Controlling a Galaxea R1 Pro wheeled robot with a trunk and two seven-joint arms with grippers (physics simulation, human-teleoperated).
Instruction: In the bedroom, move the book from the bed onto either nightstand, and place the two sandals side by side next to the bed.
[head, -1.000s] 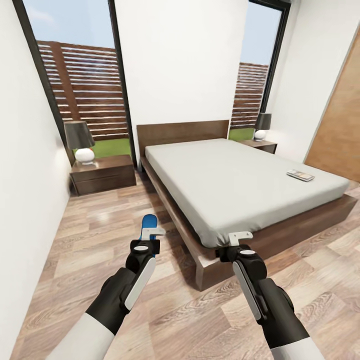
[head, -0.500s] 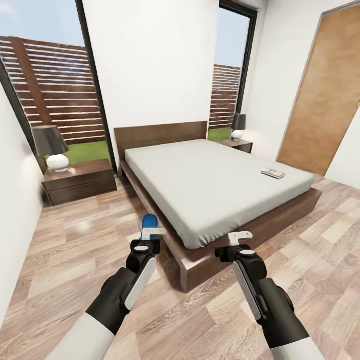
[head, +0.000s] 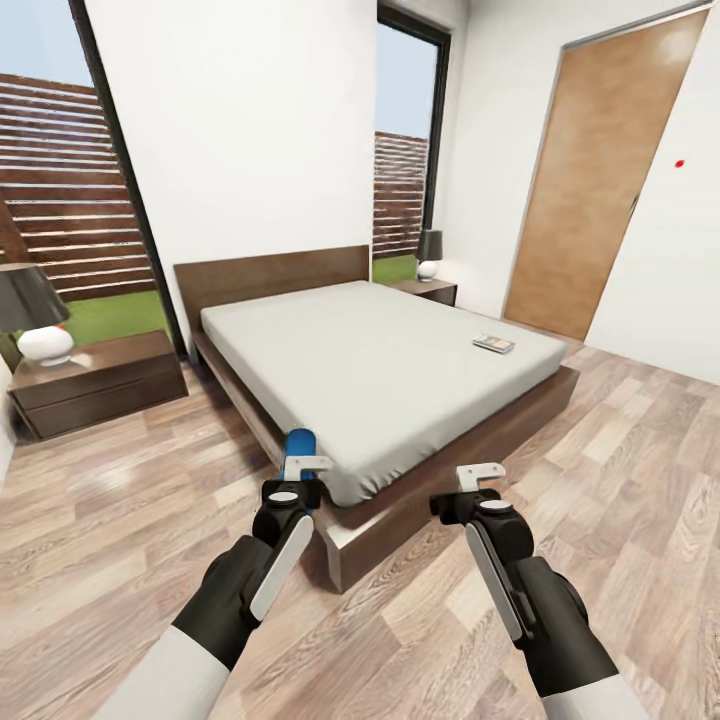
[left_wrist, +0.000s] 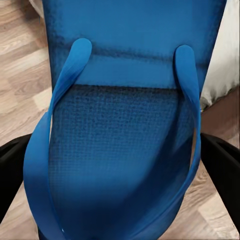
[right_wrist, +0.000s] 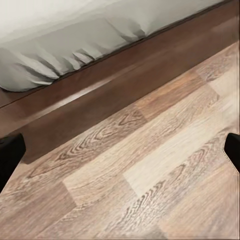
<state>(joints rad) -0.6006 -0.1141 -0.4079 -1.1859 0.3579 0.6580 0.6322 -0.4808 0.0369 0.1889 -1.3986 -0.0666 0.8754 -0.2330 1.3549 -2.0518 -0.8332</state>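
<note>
Blue shows at the tip of the left gripper (head: 303, 467) in the head view: a sandal (head: 299, 443) stands up out of it, clamped between the fingers, in front of the near corner of the bed (head: 380, 360). The right gripper (head: 478, 478) hangs over the floor (head: 620, 450) at about 2 to 3 o'clock of that corner, fingers spread with nothing between them. The bed fills the middle of the view, its grey mattress bare except for the book (head: 493, 344), which lies flat near the right edge at roughly 2 o'clock from the bed's centre. One nightstand (head: 95, 380) sits at 9 o'clock of the bed against the window wall, carrying a lamp (head: 35, 315) with a dark shade. The second nightstand (head: 425, 290) stands at the far side of the headboard, around 1 o'clock, with its own small lamp (head: 429, 252). A wooden door (head: 590, 180) stands on the right wall.

From the left wrist, the sandal (left_wrist: 125, 120) is seen close up, textured sole and both straps facing the camera, with the black fingers (left_wrist: 220, 170) pressing its two sides. Floor and a strip of mattress show past it.

From the right wrist, the black fingertips (right_wrist: 10, 155) sit wide apart at the frame's edges. Between them lie the floor planks (right_wrist: 150, 170) and, beyond, the bed's dark frame (right_wrist: 95, 95) with the mattress (right_wrist: 65, 40) over it.
</note>
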